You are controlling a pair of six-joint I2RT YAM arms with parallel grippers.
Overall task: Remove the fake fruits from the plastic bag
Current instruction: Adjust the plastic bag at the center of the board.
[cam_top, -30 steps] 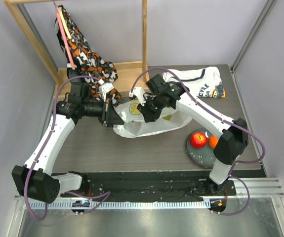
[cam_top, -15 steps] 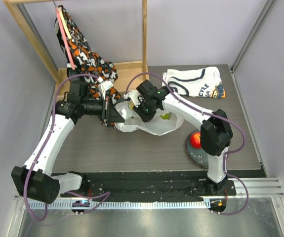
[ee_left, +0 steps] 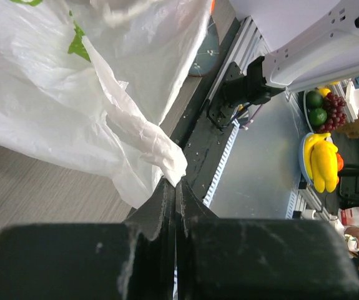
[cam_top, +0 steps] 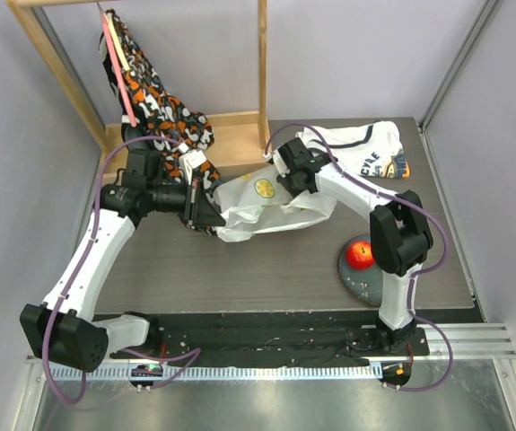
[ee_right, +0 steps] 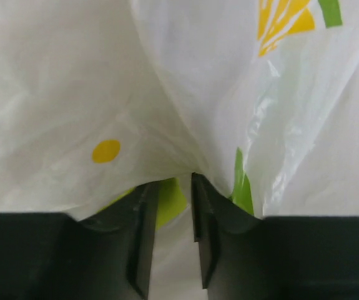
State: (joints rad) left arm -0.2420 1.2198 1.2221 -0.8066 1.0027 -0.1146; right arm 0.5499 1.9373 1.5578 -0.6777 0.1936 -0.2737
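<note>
The plastic bag (cam_top: 259, 208) lies crumpled mid-table, its citrus print facing up, between both grippers. My left gripper (cam_top: 206, 214) is shut on the bag's left edge; in the left wrist view a twisted tip of the bag (ee_left: 73, 112) is pinched at the left gripper (ee_left: 176, 182). My right gripper (cam_top: 282, 176) is partly open at the bag's far right edge. In the right wrist view, film of the bag (ee_right: 104, 81) is bunched in front of the open jaws of the right gripper (ee_right: 174, 178). A red apple (cam_top: 360, 254) sits on a grey plate (cam_top: 354, 280). Any fruits inside the bag are hidden.
A folded white shirt (cam_top: 365, 148) lies at the back right. A patterned cloth (cam_top: 150, 94) hangs from a wooden frame (cam_top: 262, 63) at the back left. The right arm's elbow (cam_top: 401, 238) stands over the plate.
The right gripper has moved from over the bag's middle to its far right edge and gone lower. The left gripper has stayed put.
</note>
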